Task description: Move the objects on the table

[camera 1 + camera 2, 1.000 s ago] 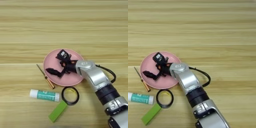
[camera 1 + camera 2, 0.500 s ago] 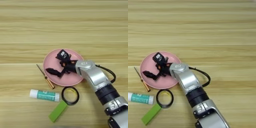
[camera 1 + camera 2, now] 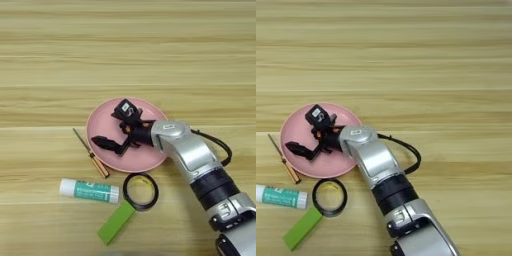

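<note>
- Still, nothing has shifted: the gripper (image 3: 116,131) hangs over the plate (image 3: 102,125).
- Fingers spread wide, holding nothing.
- No object moved yet.

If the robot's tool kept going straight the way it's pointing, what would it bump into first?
The two-fingered black tool points left over the round pink plate. Going straight on, it would probably cross the plate's left rim and pass above the small amber-handled screwdriver; depth is unclear.

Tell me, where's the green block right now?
The green block lies low on the table's left part, just below the black ring and right of the glue stick.
</note>
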Controlling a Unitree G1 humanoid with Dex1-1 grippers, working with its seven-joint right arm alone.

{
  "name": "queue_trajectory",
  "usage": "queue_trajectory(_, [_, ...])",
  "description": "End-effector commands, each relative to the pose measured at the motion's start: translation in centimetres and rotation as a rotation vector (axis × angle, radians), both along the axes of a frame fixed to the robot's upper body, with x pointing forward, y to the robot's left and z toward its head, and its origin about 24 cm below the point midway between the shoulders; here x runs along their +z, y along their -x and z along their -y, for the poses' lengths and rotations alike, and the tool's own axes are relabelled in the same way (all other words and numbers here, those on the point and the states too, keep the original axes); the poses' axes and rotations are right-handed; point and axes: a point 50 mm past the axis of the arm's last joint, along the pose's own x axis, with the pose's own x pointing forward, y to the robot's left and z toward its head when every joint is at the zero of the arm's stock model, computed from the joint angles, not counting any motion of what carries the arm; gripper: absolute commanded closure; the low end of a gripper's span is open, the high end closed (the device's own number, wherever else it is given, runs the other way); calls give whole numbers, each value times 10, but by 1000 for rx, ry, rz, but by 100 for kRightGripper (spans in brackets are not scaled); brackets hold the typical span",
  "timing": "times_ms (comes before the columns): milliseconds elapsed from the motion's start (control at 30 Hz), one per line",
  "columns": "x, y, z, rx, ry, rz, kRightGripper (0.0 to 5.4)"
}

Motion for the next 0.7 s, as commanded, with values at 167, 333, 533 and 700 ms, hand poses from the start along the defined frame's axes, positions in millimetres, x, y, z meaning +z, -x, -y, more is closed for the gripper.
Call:
queue_trajectory(167, [23, -32, -31, -21, -12, 100, 3])
queue_trajectory(333, [23, -40, -38, -27, -16, 109, 3])
queue_trajectory(533, [23, -44, -40, -27, -19, 117, 3])
queue_trajectory(700, [23, -45, -40, -29, -21, 120, 3])
